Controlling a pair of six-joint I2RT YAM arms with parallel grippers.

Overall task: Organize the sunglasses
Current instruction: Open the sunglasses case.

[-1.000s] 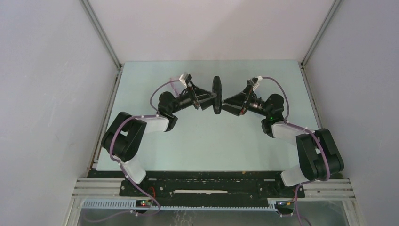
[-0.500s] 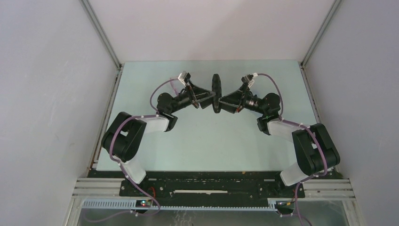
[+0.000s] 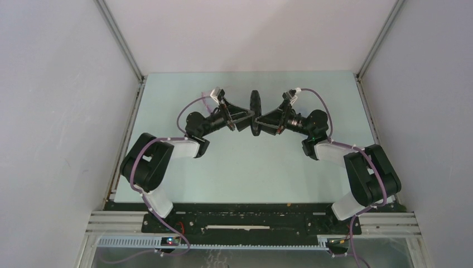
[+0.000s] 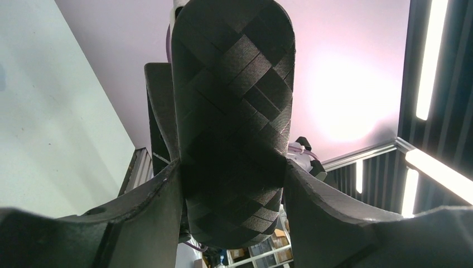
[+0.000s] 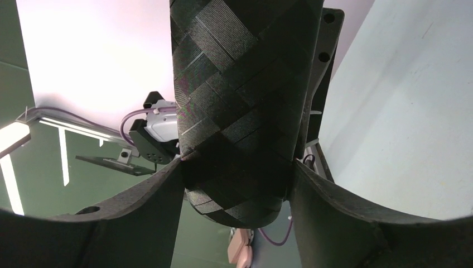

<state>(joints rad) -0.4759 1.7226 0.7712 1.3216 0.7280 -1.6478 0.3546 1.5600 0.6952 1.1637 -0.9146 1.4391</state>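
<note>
The left gripper (image 3: 249,116) and right gripper (image 3: 263,119) each pinch the black case (image 3: 256,106) between their jaws from opposite sides, on edge above the table (image 3: 240,167); the sunglasses cannot be seen.

The top camera looks steeply down from above and behind the bases. It is far enough off to hold the whole table (image 3: 245,167), with the left gripper (image 3: 251,118) and right gripper (image 3: 262,119) meeting on the case (image 3: 256,99). The left wrist camera sits close behind its fingers (image 4: 145,212) and looks along them, tilted up, the case between them filling mid-view. The right wrist camera looks past its own fingers (image 5: 334,218) at the opposite face, so all three views share the case.
</note>
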